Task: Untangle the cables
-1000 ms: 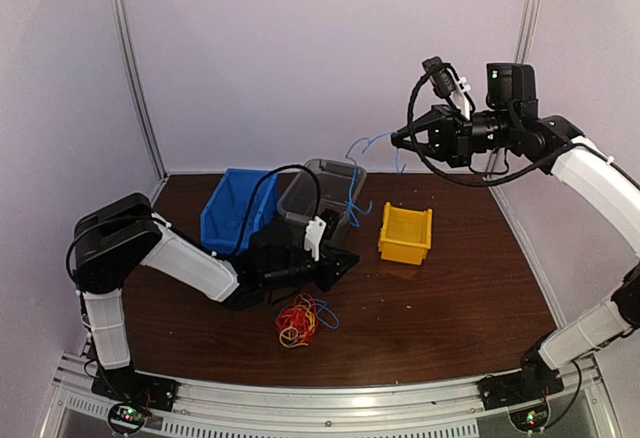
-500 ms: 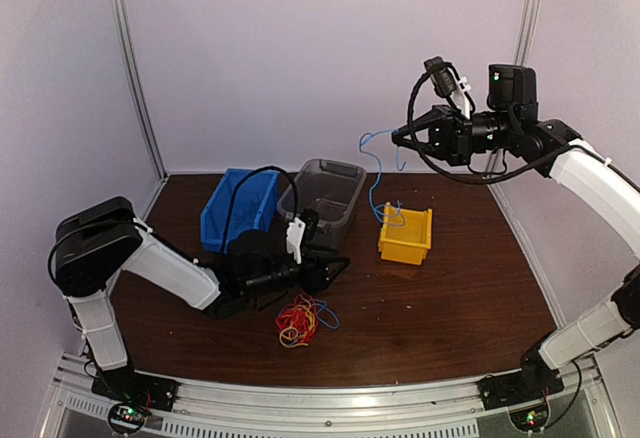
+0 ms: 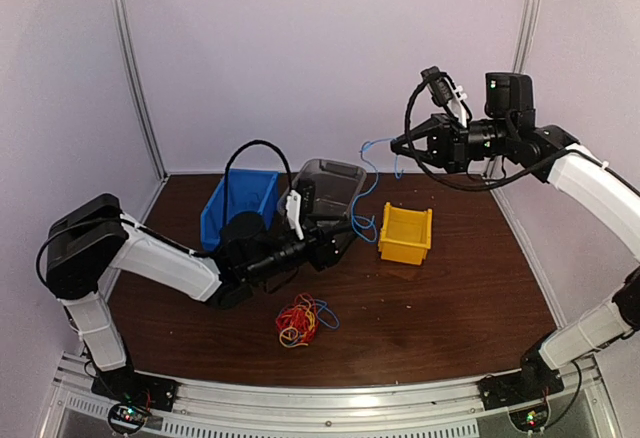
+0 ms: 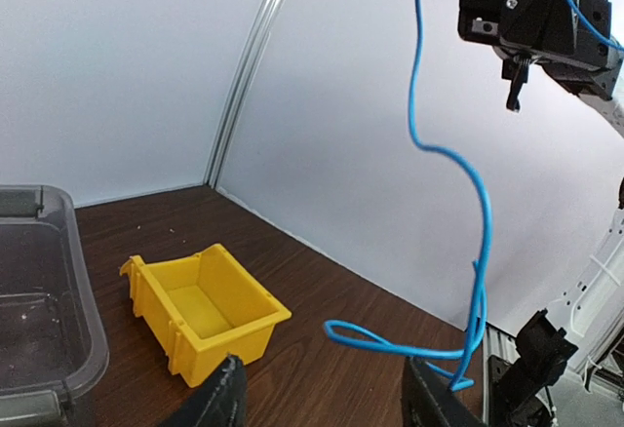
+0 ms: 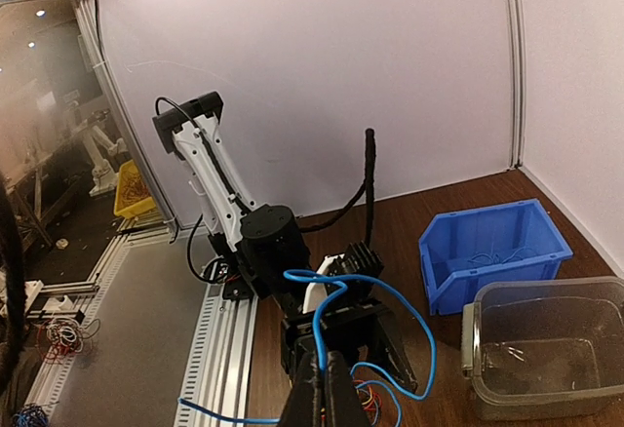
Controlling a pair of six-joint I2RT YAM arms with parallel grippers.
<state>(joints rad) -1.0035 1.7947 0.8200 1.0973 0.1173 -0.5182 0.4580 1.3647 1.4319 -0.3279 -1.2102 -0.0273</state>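
High above the table [image 3: 450,298], the right gripper [image 3: 396,143] is clamped on one blue cable [image 4: 486,214], which hangs down clear of the bundle [image 3: 298,320]. Lower, the left gripper [image 4: 331,396] has its jaws spread, the cable's bottom loop just beside one finger, not pinched. So one strand looks freed; the red, yellow and blue bundle awaits sorting on dark wood, near the yellow bin [image 3: 405,248], within pale walls [image 3: 300,58].

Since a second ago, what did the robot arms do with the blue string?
The left gripper opened its jaws and rose, with hardly any sideways movement. The hanging blue cable swayed. The right gripper stayed shut on it, up high; the pile stayed put.
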